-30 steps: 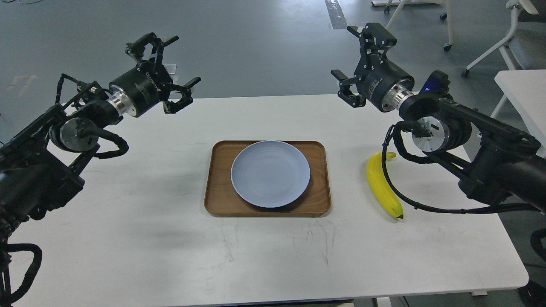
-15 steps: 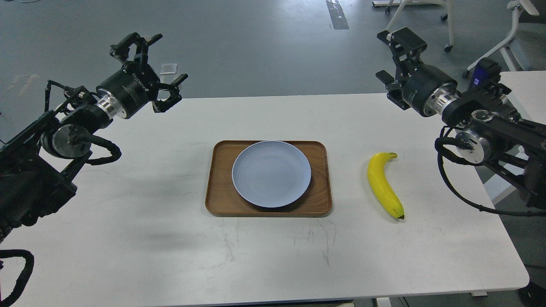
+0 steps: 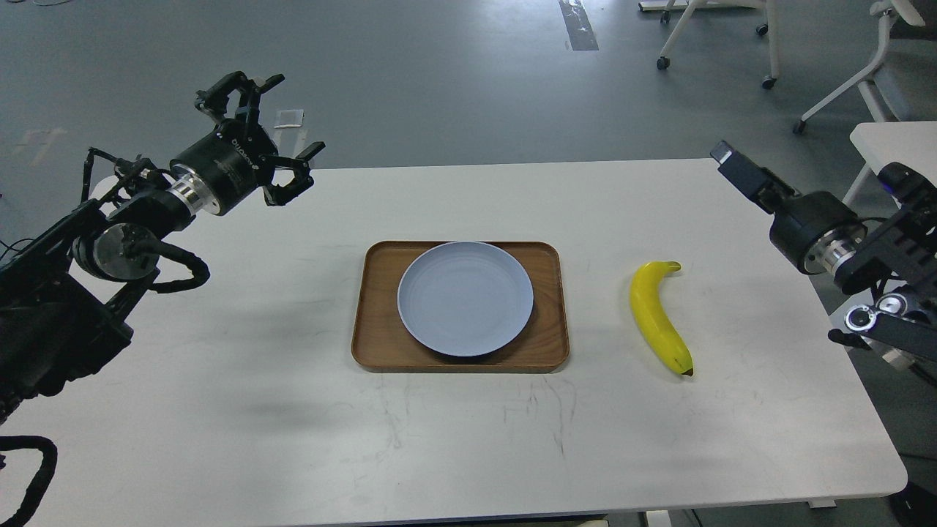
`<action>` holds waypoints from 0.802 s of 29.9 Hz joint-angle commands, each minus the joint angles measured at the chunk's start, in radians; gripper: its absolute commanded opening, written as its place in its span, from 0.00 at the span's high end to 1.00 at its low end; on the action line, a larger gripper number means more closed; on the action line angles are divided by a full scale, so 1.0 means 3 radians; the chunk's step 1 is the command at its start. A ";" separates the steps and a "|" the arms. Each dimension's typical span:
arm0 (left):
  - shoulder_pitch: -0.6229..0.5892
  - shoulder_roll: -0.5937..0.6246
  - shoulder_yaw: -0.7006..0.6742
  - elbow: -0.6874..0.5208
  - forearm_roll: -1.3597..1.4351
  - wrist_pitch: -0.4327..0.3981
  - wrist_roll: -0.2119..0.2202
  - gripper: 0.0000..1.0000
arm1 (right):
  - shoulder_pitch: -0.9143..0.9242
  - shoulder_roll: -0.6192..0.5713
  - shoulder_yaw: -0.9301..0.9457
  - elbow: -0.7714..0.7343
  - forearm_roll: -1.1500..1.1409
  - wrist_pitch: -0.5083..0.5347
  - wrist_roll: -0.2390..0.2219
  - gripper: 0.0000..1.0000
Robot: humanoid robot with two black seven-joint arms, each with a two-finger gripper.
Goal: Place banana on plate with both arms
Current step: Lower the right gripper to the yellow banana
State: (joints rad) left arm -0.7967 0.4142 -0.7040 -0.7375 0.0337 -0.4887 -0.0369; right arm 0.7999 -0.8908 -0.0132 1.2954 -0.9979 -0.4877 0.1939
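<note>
The yellow banana (image 3: 657,316) lies flat on the white table (image 3: 219,410), right of the tray, its dark tip toward me. The pale blue plate (image 3: 465,298) sits empty on the brown wooden tray (image 3: 381,355) at the table's middle. My left gripper (image 3: 272,121) is open and empty, raised above the table's far left corner, far from the plate. My right gripper (image 3: 741,173) hovers over the table's right edge, behind and to the right of the banana and apart from it. It is seen edge-on as one dark bar, so its fingers cannot be told apart.
Office chairs (image 3: 864,66) stand on the grey floor behind the table. Another white table (image 3: 889,143) is at the right edge. A small white tag (image 3: 290,117) lies on the floor beyond the left gripper.
My right arm has swung right and down, from above the table's back middle-right to its right edge, uncovering the banana. My left arm shifted slightly left. Banana and plate have not moved.
</note>
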 commanded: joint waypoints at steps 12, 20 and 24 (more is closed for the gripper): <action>0.0084 0.0036 -0.0005 -0.0114 0.0005 0.0000 -0.0005 0.02 | -0.0273 0.0556 -0.0206 -0.0391 -0.0079 -0.0003 -0.0109 0.10; 0.0155 0.0041 -0.0005 -0.0114 0.0005 0.0000 -0.0005 0.02 | -0.0003 0.0704 -0.0651 -0.0560 -0.0125 -0.0003 -0.0115 0.13; 0.0160 0.0031 -0.0005 -0.0119 0.0005 0.0000 -0.0010 0.02 | 0.0044 0.0770 -0.0713 -0.0565 -0.0156 -0.0003 -0.0115 0.13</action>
State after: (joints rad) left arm -0.7506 0.4268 -0.7057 -0.7719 0.0353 -0.4887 -0.0398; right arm 0.8045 -0.6733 -0.2131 1.1278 -1.0396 -0.4888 0.1588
